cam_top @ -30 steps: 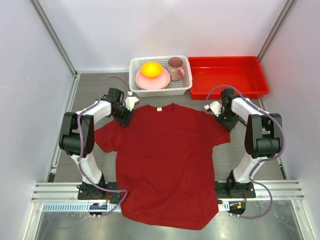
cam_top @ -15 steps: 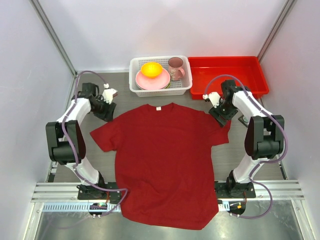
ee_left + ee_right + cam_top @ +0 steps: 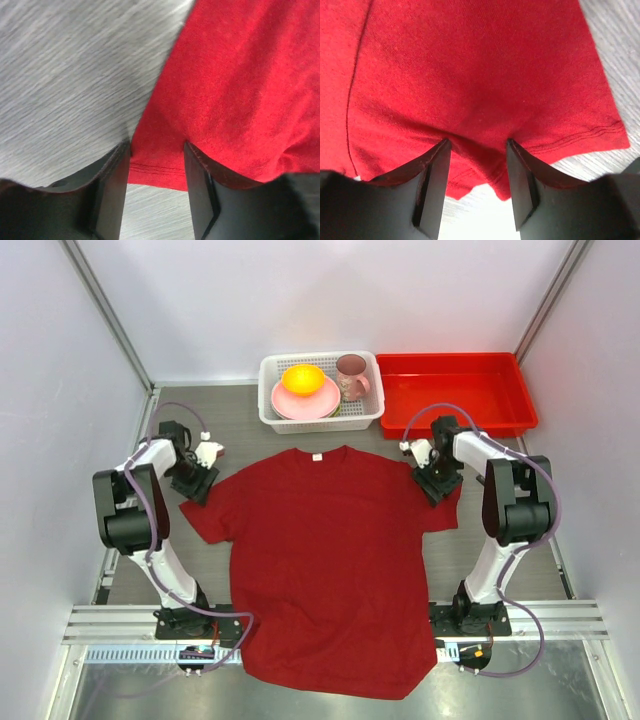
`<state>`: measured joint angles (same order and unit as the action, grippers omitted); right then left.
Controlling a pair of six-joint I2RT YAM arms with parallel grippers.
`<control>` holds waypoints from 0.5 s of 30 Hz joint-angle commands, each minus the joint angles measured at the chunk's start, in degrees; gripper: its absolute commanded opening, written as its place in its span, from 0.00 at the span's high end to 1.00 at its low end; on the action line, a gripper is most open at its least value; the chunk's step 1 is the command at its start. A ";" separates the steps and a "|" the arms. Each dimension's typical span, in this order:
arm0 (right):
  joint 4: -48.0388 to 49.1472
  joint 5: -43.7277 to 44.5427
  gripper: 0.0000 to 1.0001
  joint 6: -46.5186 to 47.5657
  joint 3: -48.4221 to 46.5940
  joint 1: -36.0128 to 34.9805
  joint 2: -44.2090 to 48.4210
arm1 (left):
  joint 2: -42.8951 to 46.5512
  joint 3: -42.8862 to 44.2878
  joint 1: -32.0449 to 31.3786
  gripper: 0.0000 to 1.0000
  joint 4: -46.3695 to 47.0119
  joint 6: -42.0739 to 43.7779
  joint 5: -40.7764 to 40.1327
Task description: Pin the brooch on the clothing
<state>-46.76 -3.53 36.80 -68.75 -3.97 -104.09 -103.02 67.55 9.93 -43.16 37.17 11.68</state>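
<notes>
You appear to be flattening the T-shirt (image 3: 330,550); the brooch is not in view. The left gripper (image 3: 156,150) and right gripper (image 3: 477,145) stand half open astride its fabric, clamping nothing. Next, locate the brooch.

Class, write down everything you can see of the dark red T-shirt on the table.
The T-shirt is dark red knit cloth, short-sleeved, round-necked, with a small white label inside the collar. It lies spread flat on the grey table, collar toward the far side. The left gripper and right gripper, jaws apart, each straddle a sleeve's hem, the right sleeve bunched.
</notes>
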 commanded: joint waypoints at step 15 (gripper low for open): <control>9.60 11.71 0.48 -2.61 -9.73 0.10 -8.59 | -16.61 23.24 -0.44 0.82 -0.97 -10.62 -1.32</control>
<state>-44.25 4.25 34.13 -76.40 -4.34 -111.11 -119.85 89.95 9.34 -47.07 28.60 7.88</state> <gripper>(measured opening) 0.495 0.053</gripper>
